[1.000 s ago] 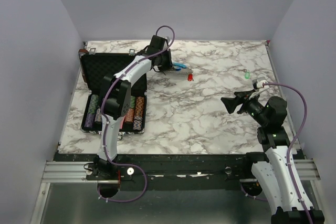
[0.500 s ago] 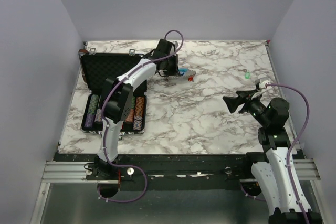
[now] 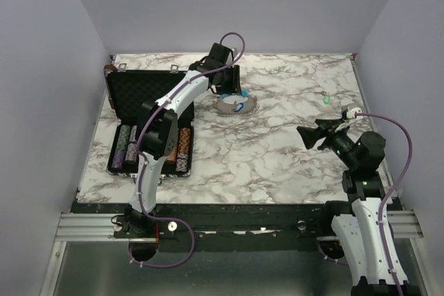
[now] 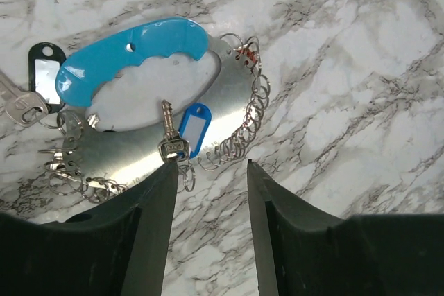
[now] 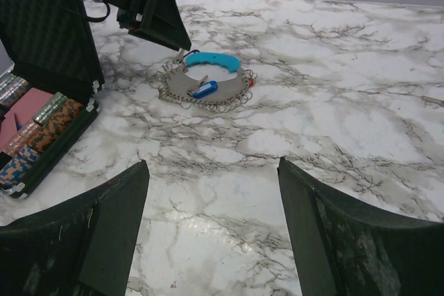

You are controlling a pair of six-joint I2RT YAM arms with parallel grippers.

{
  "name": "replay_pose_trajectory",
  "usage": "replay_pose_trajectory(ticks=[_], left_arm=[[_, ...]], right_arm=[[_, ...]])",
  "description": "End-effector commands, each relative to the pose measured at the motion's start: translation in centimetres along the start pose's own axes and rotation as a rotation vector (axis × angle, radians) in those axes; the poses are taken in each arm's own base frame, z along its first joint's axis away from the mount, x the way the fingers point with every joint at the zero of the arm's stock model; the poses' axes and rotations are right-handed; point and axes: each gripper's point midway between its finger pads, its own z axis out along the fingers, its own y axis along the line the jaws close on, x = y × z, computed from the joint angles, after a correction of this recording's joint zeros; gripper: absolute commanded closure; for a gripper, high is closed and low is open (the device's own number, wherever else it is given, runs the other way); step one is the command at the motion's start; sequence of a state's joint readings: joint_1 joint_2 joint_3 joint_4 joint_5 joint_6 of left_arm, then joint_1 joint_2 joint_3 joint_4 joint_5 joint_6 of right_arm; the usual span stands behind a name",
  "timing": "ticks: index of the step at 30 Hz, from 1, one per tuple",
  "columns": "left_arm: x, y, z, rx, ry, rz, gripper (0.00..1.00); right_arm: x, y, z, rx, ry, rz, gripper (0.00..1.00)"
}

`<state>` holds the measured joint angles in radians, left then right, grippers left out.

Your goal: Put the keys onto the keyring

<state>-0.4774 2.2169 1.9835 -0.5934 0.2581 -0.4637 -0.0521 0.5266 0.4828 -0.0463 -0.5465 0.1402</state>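
Keyring (image 4: 232, 95), blue key tag (image 4: 194, 128), label unreadable

The white, grey-veined marble table (image 3: 277, 154) carries an open black case (image 3: 135, 91) of poker chips (image 3: 123, 149) at its left side. The keyring (image 3: 236, 106), a flat metal oval with a light-blue grip, lies near the far middle. A green key (image 3: 326, 100) lies well apart from it, toward the far right.
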Motion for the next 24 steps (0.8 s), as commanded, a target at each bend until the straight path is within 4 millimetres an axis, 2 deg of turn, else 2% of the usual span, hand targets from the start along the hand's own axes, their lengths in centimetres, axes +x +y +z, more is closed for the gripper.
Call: replay_pose_trajectory(ticks=[1,4,8,11,12,13,15,19,21,22,24], left_arm=[[1.9,2.1,0.2,-0.108,0.076,0.071,0.47],[1.8,1.6,-0.9,-0.099,0.046,0.121,0.45],[0.4,0.3,-3.3,-0.097,-0.023,0.210,0.42],[-1.2,-0.9,-5.8,-0.097,-0.144,0.278,0.38],[-2.0,-1.8,-7.3,-0.082,-0.203,0.298,0.38],[-1.9,-2.0,-8.0,-0.074,-0.231,0.310,0.37],[-2.5,-2.9,-10.3,-0.047,-0.314,0.330,0.35],[-2.2,-3.9,-15.3,-0.004,-0.460,0.362,0.20],[-1.1,-3.7,-17.5,0.011,-0.517,0.372,0.12],[0.0,-3.4,-18.5,0.015,-0.533,0.377,0.12],[1.2,-2.9,-20.5,0.020,-0.579,0.389,0.01]], right_arm=[[0.3,0.4,0.0,-0.030,-0.006,0.001,0.17],[1.3,1.0,0.4,-0.092,0.036,0.006,0.17],[2.9,2.4,1.2,-0.238,0.134,0.007,0.17],[3.7,3.9,1.3,-0.377,0.187,0.022,0.16],[3.9,4.2,1.3,-0.418,0.193,-0.004,0.16],[4.0,4.4,1.3,-0.438,0.202,-0.003,0.16],[4.2,4.1,1.6,-0.439,0.231,-0.004,0.16],[3.9,2.3,2.5,-0.370,0.299,-0.037,0.16],[3.6,1.5,2.7,-0.335,0.352,-0.038,0.13],[3.5,1.0,2.9,-0.314,0.379,-0.035,0.09],[3.2,-0.1,3.3,-0.271,0.446,-0.012,0.01]])
